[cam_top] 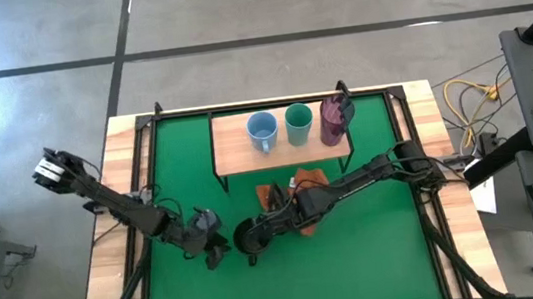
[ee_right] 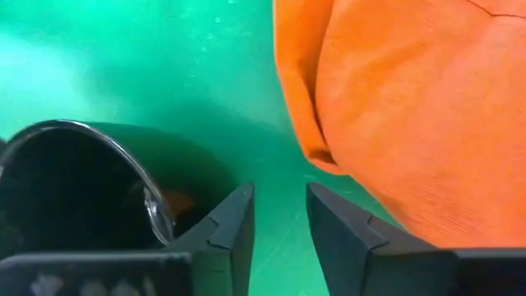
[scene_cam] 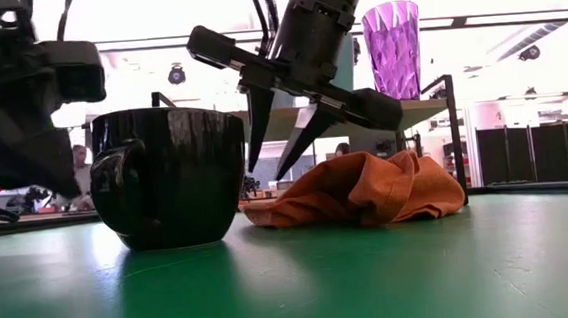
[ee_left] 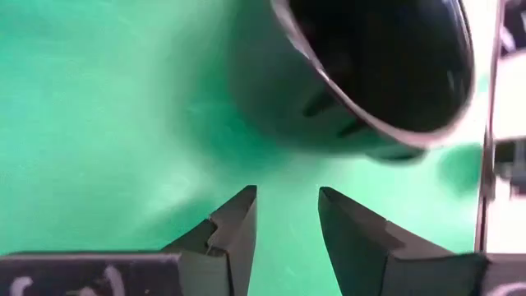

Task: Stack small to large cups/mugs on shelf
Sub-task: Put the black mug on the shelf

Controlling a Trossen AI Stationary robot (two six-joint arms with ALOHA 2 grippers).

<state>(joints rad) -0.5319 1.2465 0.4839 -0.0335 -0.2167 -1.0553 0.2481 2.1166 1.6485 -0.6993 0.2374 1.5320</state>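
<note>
Now the black mug (scene_cam: 170, 175) stands on the green mat (cam_top: 358, 250), beside the orange cloth (scene_cam: 361, 189). Right tool (scene_cam: 284, 129) and left tool (ee_left: 286, 230) flank it, both released, empty.

Your two dark arms

Your left gripper (ee_left: 288, 234) and right gripper (ee_right: 279, 226) carry black, tapering, notched fingers.
</note>
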